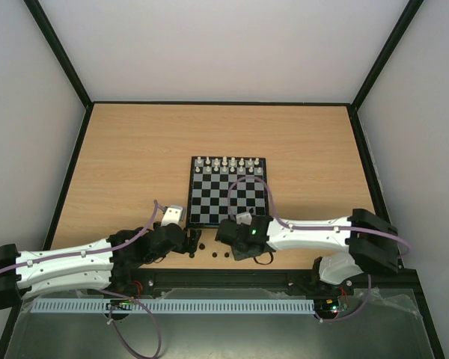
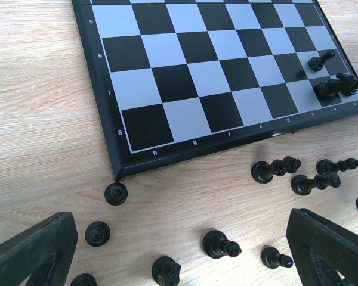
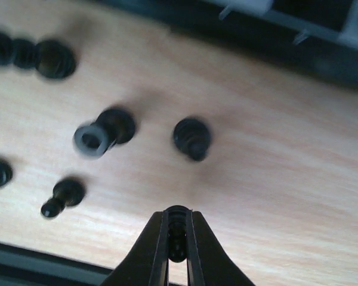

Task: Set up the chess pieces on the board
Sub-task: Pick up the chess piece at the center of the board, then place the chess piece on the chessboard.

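Nearest in the top view, the left gripper (image 1: 188,241) and right gripper (image 1: 226,232) sit low at the near edge of the board (image 1: 230,198). About sixteen white pieces (image 1: 226,165) fill its two far rows.

Left wrist: the jaws are wide apart. About ten black chess pieces (image 2: 221,244) lie on the table (image 2: 42,119), and three are on the board near one corner.

Right wrist: the jaws are clamped on one black piece (image 3: 177,235), with five blurred ones loose beyond it.
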Available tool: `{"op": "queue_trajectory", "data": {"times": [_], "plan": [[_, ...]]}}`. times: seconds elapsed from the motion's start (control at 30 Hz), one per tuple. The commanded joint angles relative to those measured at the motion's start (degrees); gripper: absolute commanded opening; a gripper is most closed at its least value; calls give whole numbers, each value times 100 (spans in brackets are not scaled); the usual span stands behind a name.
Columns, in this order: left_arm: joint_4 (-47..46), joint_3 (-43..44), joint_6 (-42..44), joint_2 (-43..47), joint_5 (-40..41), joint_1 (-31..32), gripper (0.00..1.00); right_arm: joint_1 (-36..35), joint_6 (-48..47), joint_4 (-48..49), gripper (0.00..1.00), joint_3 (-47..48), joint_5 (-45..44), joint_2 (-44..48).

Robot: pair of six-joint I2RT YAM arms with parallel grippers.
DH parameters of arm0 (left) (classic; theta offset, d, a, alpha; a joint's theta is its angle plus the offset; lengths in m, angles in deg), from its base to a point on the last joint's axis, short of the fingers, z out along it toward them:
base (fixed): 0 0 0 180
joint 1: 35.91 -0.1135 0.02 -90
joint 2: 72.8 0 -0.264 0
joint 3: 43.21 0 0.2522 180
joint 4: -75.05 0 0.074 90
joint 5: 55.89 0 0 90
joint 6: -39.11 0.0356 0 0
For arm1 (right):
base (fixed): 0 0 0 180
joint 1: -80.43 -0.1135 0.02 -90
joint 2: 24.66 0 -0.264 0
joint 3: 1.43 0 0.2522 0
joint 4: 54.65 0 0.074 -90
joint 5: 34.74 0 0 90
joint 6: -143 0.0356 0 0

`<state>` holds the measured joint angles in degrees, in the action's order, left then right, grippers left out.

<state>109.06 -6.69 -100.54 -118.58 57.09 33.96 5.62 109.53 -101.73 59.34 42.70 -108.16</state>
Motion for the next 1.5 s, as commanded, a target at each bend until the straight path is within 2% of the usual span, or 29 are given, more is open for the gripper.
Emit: {"op": "queue_trajectory", "data": {"times": [0.0,0.2,0.37,0.5,0.8,1.47], "plan": [[11,26,-10,-47,59,53,99,597,-323,-797,7,291,-497,511],[18,32,-1,-49,66,49,99,1740,-1094,-1029,7,668,-612,853],[42,53,-5,-71,101,53,99,2631,-1730,-815,7,781,-432,614],[64,41,-27,-74,107,48,99,2999,-1982,-594,7,850,-311,225],[90,44,-62,-72,132,53,99,3246,-2322,-192,7,981,-65,-414],[108,17,-89,-57,153,53,99,3511,-2480,66,7,803,87,-724]]}}
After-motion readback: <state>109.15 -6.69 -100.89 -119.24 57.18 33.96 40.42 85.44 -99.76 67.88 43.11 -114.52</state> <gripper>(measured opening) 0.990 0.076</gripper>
